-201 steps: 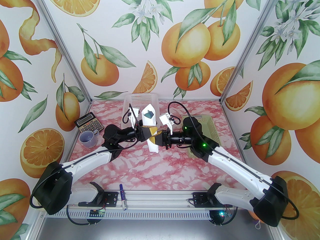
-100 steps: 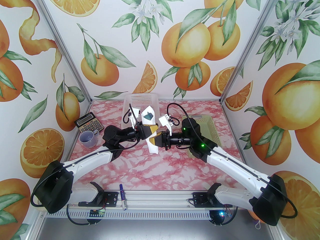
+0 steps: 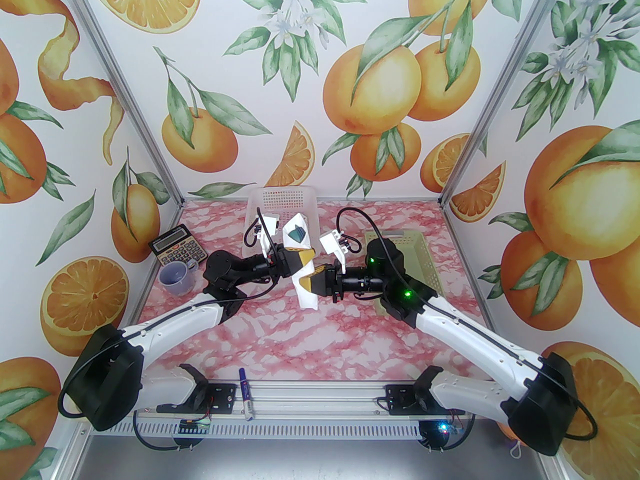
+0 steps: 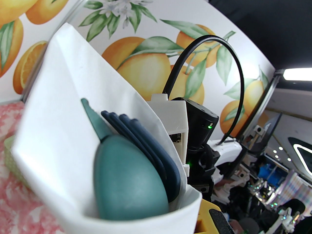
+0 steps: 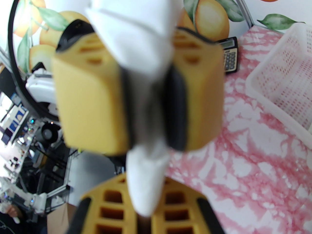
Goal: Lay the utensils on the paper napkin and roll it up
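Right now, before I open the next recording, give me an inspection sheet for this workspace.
surface: pink marbled table, nothing spilled seen
job's things: napkin rolled around utensils, whose heads show at its open top
clutter: calculator, cup, white basket, green basket, marker on the front rail
grippers: left gripper shut on napkin; right gripper shut on napkin, nearer its lower end
cables: black cable arches over the right wrist, nothing snagged seen
surroundings: orange-print walls
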`<state>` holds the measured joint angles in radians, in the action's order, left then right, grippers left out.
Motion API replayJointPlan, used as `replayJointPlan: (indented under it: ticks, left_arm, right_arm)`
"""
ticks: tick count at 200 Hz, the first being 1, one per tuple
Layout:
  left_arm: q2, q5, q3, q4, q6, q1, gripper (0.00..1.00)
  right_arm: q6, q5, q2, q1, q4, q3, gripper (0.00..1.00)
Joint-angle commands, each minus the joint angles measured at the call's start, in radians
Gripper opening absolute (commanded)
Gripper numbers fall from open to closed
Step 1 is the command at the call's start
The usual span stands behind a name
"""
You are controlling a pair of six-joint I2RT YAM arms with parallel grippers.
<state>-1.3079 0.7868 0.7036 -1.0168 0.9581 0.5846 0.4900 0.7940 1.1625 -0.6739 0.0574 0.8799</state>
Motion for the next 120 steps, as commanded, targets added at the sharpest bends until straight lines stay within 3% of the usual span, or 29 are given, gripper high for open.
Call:
replayJointPlan:
  ticks: [1, 9, 19, 47, 92, 120]
  left_arm:
    - [0.053, -0.013, 0.016, -0.022, -0.014, -0.037, 0.18]
    - [0.055, -0.014, 0.018, -0.015, -0.019, -0.036, 0.31]
    - [0.059, -0.016, 0.014, -0.010, -0.025, -0.037, 0.38]
    - [0.092, -0.024, -0.002, 0.028, -0.047, -0.043, 0.46]
    - [0.160, -0.039, -0.036, 0.169, -0.110, -0.042, 0.69]
    - [0.154, -0.034, -0.053, 0.179, -0.111, -0.024, 0.76]
  right_arm:
    - [-0.013, -0.015, -0.030, 0.028, -0.028, -0.027, 0.00]
    - [-0.012, -0.019, -0.030, 0.028, -0.026, -0.028, 0.00]
    - [-0.008, -0.019, -0.031, 0.029, -0.018, -0.027, 0.00]
    - [0.007, -0.013, -0.030, 0.034, 0.011, -0.024, 0.00]
    - [0.021, 0.007, -0.026, 0.034, 0.047, -0.023, 0.00]
    - [0.036, 0.020, -0.024, 0.032, 0.077, -0.022, 0.00]
